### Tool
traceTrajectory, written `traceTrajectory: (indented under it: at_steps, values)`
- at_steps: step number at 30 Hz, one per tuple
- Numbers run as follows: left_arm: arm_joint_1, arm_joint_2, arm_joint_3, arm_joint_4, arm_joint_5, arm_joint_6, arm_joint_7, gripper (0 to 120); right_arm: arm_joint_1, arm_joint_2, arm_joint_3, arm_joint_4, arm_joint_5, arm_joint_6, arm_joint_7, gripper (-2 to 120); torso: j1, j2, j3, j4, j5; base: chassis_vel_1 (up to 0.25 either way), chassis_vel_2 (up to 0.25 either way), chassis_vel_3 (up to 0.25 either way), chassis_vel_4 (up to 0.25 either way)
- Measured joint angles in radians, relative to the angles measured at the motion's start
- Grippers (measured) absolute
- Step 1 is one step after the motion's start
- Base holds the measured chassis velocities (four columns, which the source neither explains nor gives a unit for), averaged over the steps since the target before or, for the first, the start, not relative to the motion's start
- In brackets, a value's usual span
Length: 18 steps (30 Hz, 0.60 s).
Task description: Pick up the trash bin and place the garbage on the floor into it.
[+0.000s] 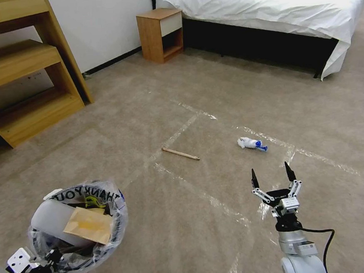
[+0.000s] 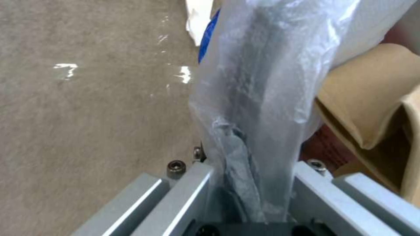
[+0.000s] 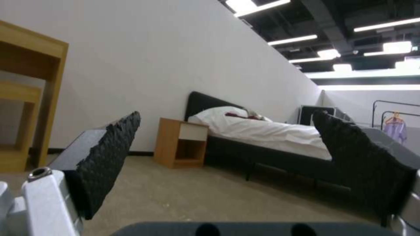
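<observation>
The trash bin point(image 1: 120, 212), lined with a clear "THANK YOU" bag point(image 2: 254, 98), hangs at the lower left just above the floor point(image 1: 195, 88). My left gripper point(image 1: 52, 256) is shut on its near rim, the bag bunched between the jaws. Inside lie a brown cardboard scrap point(image 1: 87, 224) and a white piece point(image 1: 53, 220). On the carpet ahead, a thin wooden stick point(image 1: 180, 153) and a white-blue wad point(image 1: 252, 144) of garbage lie apart. My right gripper point(image 1: 272, 175) hovers open, a short way nearer than the wad, holding nothing; its black pads point(image 3: 109, 157) stand wide apart.
Shiny tape lines point(image 1: 213, 201) cross the carpet. A wooden shelf unit point(image 1: 19, 74) stands at the left, a nightstand point(image 1: 161, 34) and a bed point(image 1: 273, 9) at the back. Open carpet lies between the litter and the furniture.
</observation>
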Motion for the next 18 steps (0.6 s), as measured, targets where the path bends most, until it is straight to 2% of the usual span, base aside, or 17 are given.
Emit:
traceTrajectory:
  at_steps: [18]
  values:
    - [-0.008, 0.000, 0.002, 0.008, 0.000, -0.002, -0.002, 0, 0.015, 0.003, -0.014, -0.022, 0.000, -0.001, 0.003, 100, 0.000, 0.000, 0.000, 0.0000, 0.0001, -0.131, 0.135, 0.137, -0.130]
